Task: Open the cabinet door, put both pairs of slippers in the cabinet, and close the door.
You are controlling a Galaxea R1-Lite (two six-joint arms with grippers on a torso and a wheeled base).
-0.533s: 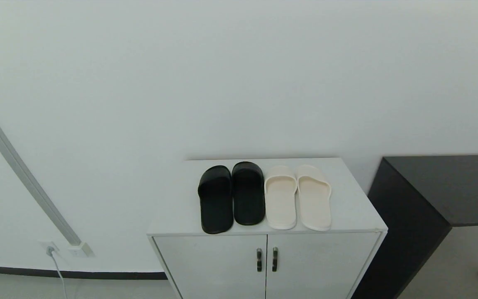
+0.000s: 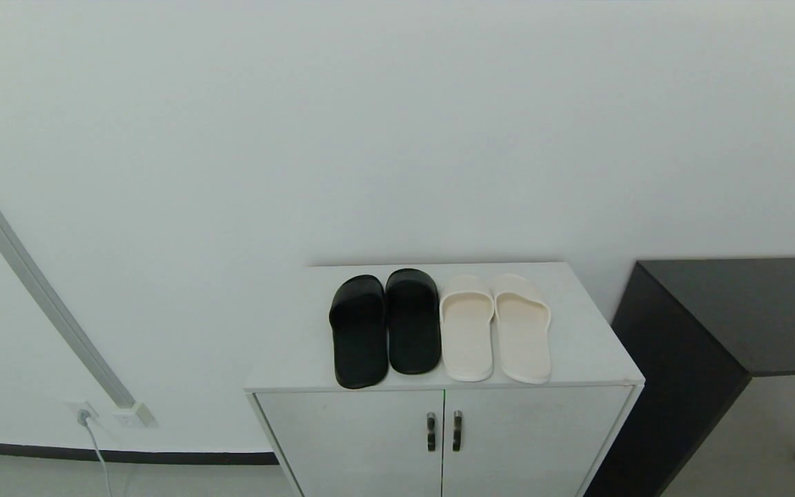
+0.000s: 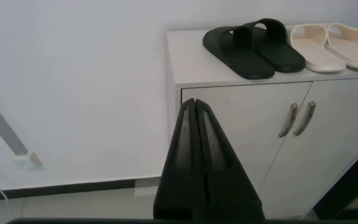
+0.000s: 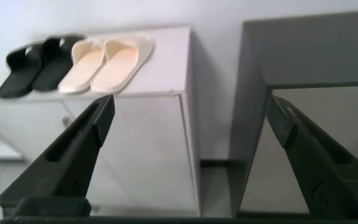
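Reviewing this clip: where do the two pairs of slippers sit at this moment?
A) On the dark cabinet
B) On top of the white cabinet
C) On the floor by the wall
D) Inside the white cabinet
B: the black slippers and the cream slippers lie side by side on the top of the white cabinet, whose doors are shut.
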